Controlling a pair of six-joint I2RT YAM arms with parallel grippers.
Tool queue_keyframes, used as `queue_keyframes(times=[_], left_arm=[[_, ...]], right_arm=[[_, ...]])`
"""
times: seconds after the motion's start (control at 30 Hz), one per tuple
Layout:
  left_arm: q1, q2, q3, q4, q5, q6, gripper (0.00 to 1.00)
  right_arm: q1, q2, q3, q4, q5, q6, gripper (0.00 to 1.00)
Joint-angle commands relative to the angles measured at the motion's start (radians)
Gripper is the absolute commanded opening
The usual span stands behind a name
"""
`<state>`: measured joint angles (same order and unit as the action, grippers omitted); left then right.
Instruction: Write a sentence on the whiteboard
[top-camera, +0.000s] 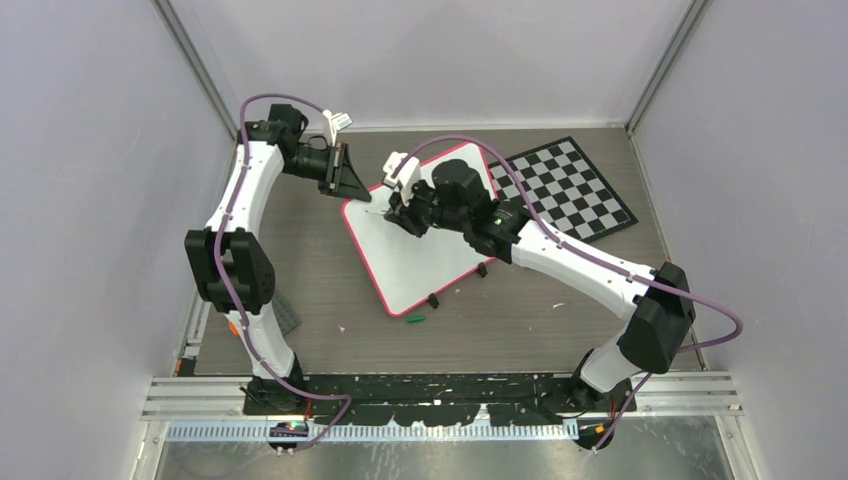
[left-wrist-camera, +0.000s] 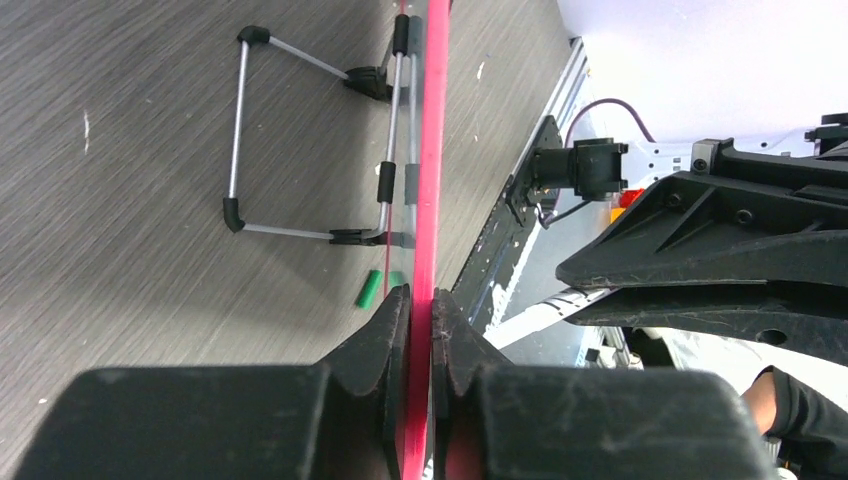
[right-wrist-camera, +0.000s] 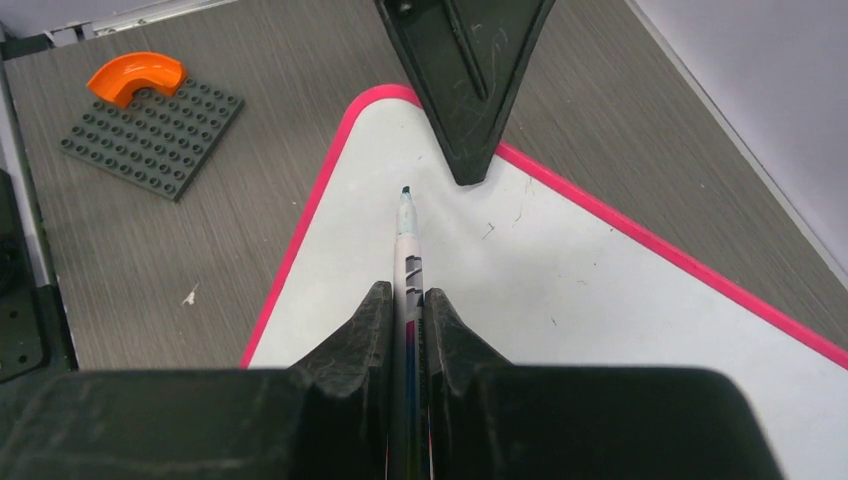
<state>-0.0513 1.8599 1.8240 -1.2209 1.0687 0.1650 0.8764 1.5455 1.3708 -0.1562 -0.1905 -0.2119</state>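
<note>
The whiteboard (top-camera: 420, 265) lies tilted on the table, white with a pink rim (left-wrist-camera: 431, 150). My left gripper (top-camera: 352, 190) (left-wrist-camera: 421, 295) is shut on that rim at the board's far left corner. My right gripper (top-camera: 394, 213) (right-wrist-camera: 405, 290) hovers over the same corner, shut on a white marker (right-wrist-camera: 407, 240). The marker's dark green tip (right-wrist-camera: 405, 192) sits close to the white face (right-wrist-camera: 560, 280), just short of the left fingers (right-wrist-camera: 465, 100). I cannot tell whether the tip touches. No sentence is in view on the board, only a few faint specks.
A black-and-white checkered board (top-camera: 570, 185) lies partly under the whiteboard at the back right. A green cap (top-camera: 415, 320) (left-wrist-camera: 369, 288) lies off the board's near edge. A wire stand (left-wrist-camera: 300, 140) shows beneath the board. A grey studded plate (right-wrist-camera: 150, 130) carries an orange arch (right-wrist-camera: 135, 75).
</note>
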Motion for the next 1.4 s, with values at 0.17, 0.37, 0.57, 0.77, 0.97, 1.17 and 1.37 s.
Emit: queue_keyframes(times=[0.17,0.37,0.57,0.77,0.97,1.17,1.37], left_arm=[[0.002,-0.055,-0.029,0.025,-0.003,-0.01,0.0],[0.002,-0.063,-0.042,0.03,-0.02,0.031,0.0],[0.001,-0.081,-0.081,0.069,-0.011,0.069,0.0],[0.006,-0.093,-0.066,0.053,-0.012,0.096,0.38],[0.025,-0.124,-0.067,0.037,-0.014,0.1,0.48],[0.081,-0.145,-0.11,0.024,-0.008,0.087,0.43],[0.083,-0.173,-0.162,0.064,-0.005,0.065,0.43]], right_arm=[[0.01,0.003,0.046,0.069,0.073,-0.026,0.0],[0.01,-0.017,0.033,0.045,0.042,-0.031,0.0],[0.01,-0.018,0.029,0.021,0.023,-0.033,0.0],[0.009,-0.054,0.0,0.01,0.018,-0.025,0.0],[0.01,-0.069,-0.025,0.031,0.004,-0.005,0.0],[0.01,-0.065,-0.036,0.05,0.002,0.001,0.0],[0.01,-0.04,-0.02,0.072,0.016,0.017,0.0]])
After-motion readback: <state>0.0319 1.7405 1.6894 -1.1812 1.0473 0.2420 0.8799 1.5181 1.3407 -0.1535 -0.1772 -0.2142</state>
